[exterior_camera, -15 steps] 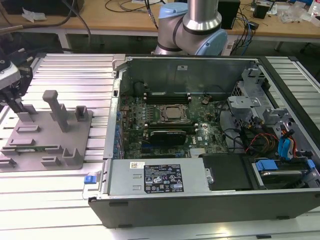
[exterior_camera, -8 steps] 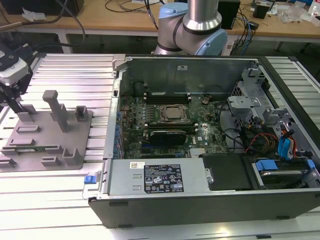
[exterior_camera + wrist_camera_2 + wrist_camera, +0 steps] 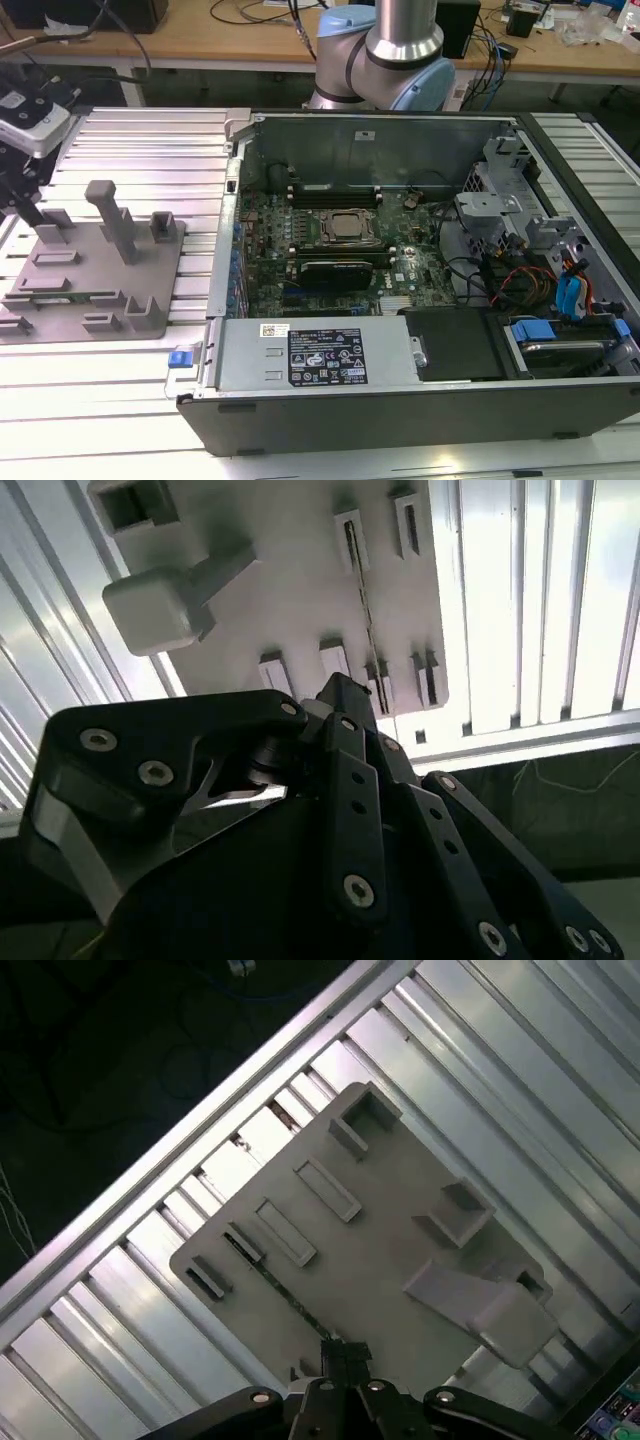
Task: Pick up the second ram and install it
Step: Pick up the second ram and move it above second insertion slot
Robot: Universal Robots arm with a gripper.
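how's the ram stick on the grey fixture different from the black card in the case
The ram stick is a thin green strip; the black card is wider and dark. The ram stick stands on edge in the grey fixture, outside the computer case; the black card sits on the motherboard inside it. Both are long and narrow.

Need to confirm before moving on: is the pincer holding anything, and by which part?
Nothing held, it seems: the second ram sits in the grey fixture's slot, the pincer above the fixture.
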